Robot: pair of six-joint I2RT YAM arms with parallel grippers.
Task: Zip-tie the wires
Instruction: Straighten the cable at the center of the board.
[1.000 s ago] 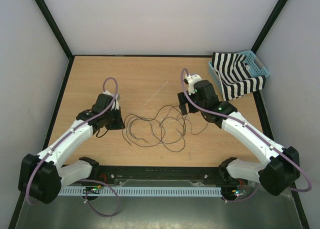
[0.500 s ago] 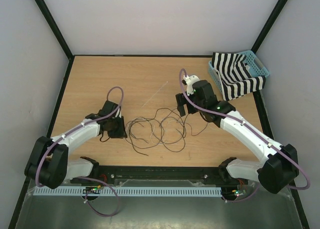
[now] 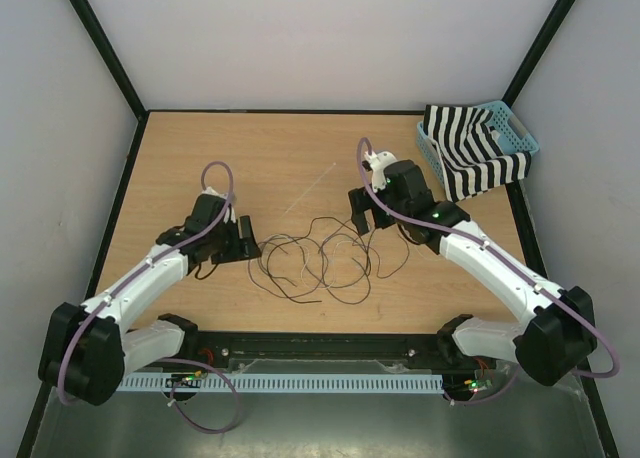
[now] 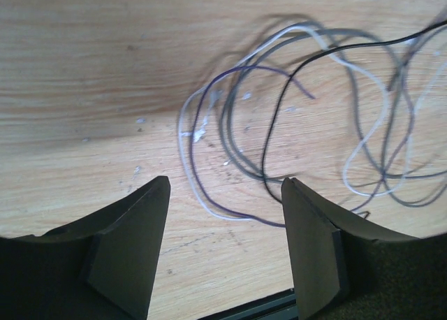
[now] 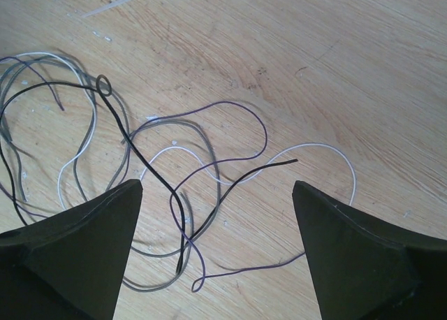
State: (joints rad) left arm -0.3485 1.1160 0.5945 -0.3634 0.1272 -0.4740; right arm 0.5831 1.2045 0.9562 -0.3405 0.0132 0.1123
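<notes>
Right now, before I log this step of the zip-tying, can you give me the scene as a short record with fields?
wires: loose tangle on the table, between the two arms, not gripped
zip tie: lying flat beyond the wires, untouched
left gripper: open, over the tangle's left edge
right gripper: open, over the tangle's right part
basket: far right corner, striped cloth inside

Matt wooden table (image 3: 180, 158) (faintly scuffed), plastic-sheathed wires (image 3: 322, 260)
</notes>
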